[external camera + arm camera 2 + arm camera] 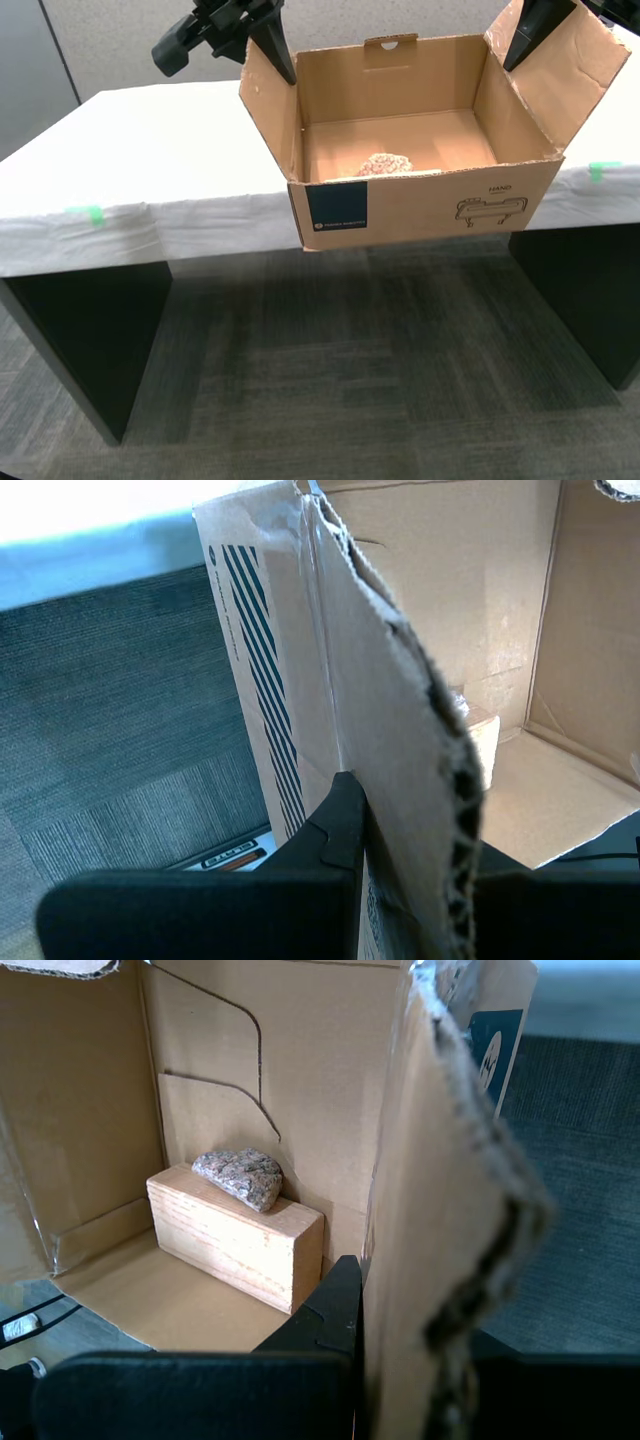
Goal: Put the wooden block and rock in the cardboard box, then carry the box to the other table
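Loading done: rock (240,1176) rests on wooden block (235,1237) inside cardboard box (430,205) | our first gripper (400,1305) and second gripper (410,825) each clamp a side flap; box held aloft between them | left: setting it on the other table (140,160) ahead.

My first gripper (405,1360) and my second gripper (410,880) are matte black plastic, with tapered angular fingers (335,1305) (no markings visible).
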You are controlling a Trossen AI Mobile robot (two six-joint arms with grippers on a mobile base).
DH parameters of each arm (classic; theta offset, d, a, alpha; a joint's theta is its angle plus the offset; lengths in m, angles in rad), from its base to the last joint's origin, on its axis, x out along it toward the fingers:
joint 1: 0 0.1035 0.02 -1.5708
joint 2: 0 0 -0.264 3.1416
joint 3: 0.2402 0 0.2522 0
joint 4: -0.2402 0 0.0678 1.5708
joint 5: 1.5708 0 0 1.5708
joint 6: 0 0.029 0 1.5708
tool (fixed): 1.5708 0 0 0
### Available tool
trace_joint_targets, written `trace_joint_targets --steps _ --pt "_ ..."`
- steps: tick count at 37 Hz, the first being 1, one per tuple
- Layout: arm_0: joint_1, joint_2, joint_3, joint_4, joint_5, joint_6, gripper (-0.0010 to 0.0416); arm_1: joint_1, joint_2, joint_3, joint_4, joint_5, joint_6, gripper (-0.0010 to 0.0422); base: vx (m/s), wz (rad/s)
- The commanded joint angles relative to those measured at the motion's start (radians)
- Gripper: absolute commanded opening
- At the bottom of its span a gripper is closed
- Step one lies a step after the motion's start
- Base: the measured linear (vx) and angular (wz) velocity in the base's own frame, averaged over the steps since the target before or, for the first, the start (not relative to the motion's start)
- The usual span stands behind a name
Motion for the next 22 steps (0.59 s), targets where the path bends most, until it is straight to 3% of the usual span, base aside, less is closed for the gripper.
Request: trace_joint_targets --steps 1,22 --pt "0.003 0.000 0.001 0.006 -0.037 0.000 -0.0001 -0.005 -0.002 0.003 0.018 0.037 -0.006 -0.0001 0.155 -0.005" --pt "0.006 0.000 0.001 0.008 -0.037 0.009 -0.0001 -0.021 -0.002 0.003 0.020 0.037 -0.046 -0.0001 0.152 -0.001"
